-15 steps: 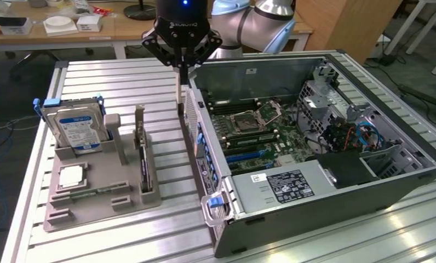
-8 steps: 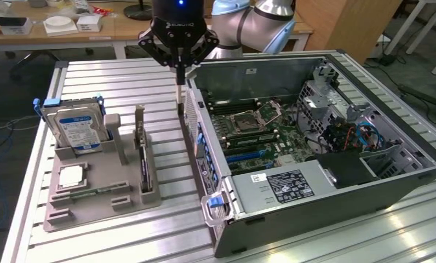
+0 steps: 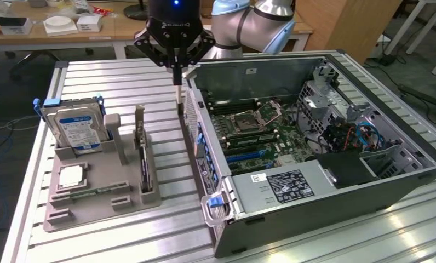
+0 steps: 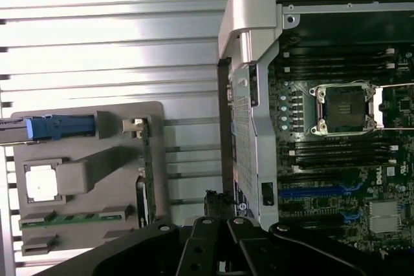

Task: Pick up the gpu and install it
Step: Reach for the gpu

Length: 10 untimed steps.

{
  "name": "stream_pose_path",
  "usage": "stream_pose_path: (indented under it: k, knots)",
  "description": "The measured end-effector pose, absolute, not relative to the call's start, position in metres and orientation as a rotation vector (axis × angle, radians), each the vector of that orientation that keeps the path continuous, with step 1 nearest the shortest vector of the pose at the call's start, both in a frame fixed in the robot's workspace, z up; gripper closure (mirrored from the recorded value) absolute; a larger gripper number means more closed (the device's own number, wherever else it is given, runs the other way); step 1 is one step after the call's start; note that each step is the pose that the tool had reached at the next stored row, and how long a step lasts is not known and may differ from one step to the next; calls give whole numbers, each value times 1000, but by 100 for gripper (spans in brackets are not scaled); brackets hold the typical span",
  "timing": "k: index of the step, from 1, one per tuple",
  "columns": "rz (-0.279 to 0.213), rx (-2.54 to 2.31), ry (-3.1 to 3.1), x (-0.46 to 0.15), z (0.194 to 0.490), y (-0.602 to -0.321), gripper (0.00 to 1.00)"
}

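Exterior view puts the hand (image 3: 176, 79) above the slatted surface (image 3: 101, 76), its fingers pressed together and pointing straight down, gripping nothing. It hangs over the strip between the grey tray (image 3: 130, 201) and the open computer case (image 3: 313, 208), close to the case's far corner.

The gpu (image 3: 143, 156) sits lower than the hand, on the side away from the case, so the reach looks to be down and outward. It stands on edge in a tray slot, with its metal bracket at the end nearer the hand. Its long axis runs parallel to the case wall beside the hand and leads away from the hand along the tray. In the wrist view it is a thin edge-on strip.

The tray also holds these parts, each beyond the gpu from the hand:
- a hard drive (image 3: 75, 129), upright in a holder
- a processor chip (image 3: 72, 175), flat in a recess
- a memory stick (image 3: 93, 192), in a low slot

On the hand's other side the case lies open, showing the motherboard (image 3: 265, 137). Its processor socket (image 3: 246, 121) is empty, and no card stands in the blue slots (image 3: 244, 156).
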<state>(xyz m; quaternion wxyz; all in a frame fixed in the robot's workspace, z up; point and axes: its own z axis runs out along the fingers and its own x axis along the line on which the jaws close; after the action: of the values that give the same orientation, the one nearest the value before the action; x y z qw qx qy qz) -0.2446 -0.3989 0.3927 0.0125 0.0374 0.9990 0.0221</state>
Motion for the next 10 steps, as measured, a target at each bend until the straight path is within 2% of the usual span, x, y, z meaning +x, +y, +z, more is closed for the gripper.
stream_pose_path:
  k: [10]
  knots:
    - [69,117,3114,-252,393,-399,90]
